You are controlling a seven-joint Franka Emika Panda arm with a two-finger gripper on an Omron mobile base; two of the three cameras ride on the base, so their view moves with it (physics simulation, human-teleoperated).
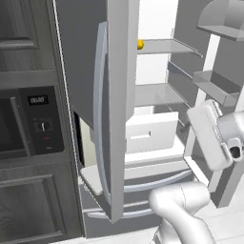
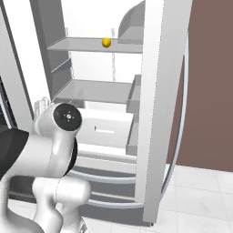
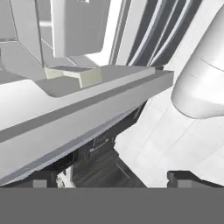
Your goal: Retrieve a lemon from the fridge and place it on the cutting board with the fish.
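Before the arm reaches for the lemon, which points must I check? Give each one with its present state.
1. Fridge doors open: ok.
2. Lemon in sight on the upper shelf: ok.
3. Gripper open and empty: ok.
4. Gripper aimed at the lemon: not ok; the hand view looks down past a door edge toward the floor.
5. Free path past the right door: cannot tell.
6. Cutting board ready: cannot tell.
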